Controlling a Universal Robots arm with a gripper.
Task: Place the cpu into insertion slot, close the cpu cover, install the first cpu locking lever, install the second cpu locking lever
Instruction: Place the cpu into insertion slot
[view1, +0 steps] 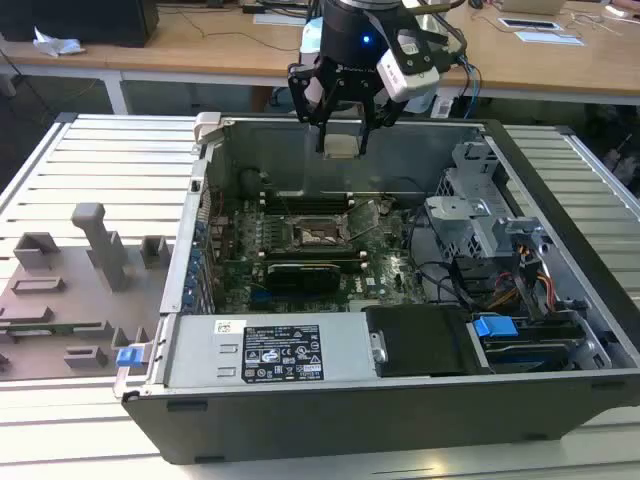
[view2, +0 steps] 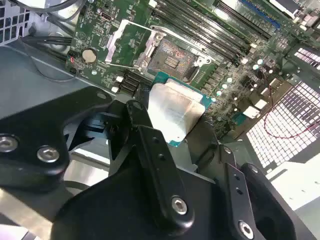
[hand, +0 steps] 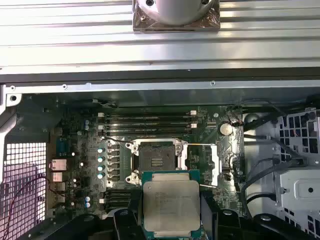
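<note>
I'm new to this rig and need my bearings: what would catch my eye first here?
The black tool hangs over the open dark computer case, gripping a small flat square silvery-grey cpu. Inside the case, the square dark insertion slot in the green motherboard lies uncovered.

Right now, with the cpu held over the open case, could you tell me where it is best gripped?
By two opposite side edges, from straight above, as the gripper holds the cpu now. It is thin and flat with its metal top facing up, so an edge grip likely keeps it level and leaves the underside free for the insertion slot.
</note>
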